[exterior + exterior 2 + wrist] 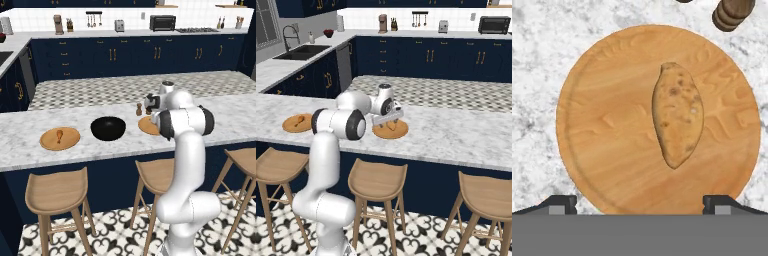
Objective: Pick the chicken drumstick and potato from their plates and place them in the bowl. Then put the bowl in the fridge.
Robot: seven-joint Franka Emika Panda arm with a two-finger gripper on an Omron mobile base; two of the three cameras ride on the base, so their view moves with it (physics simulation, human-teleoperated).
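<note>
In the hand view the gripper [640, 204] hung with its jaws spread wide and empty above a plate [607, 150] — the potato [677, 121] lay right of that plate's centre, a dark wooden grinder [732, 12] at the upper right. In the left base view the bowl [108, 128] sat mid-counter, the chicken drumstick [59, 135] on the left plate [60, 138].

We see claw [640, 204] spread wide above potato [677, 113]; open wood of plate [612, 130] on both flanks, room for fingers. Brown grinder [732, 12] stands just past plate rim, another dark object near it. Desk [20, 135] between bowl [108, 128] and this plate open.
</note>
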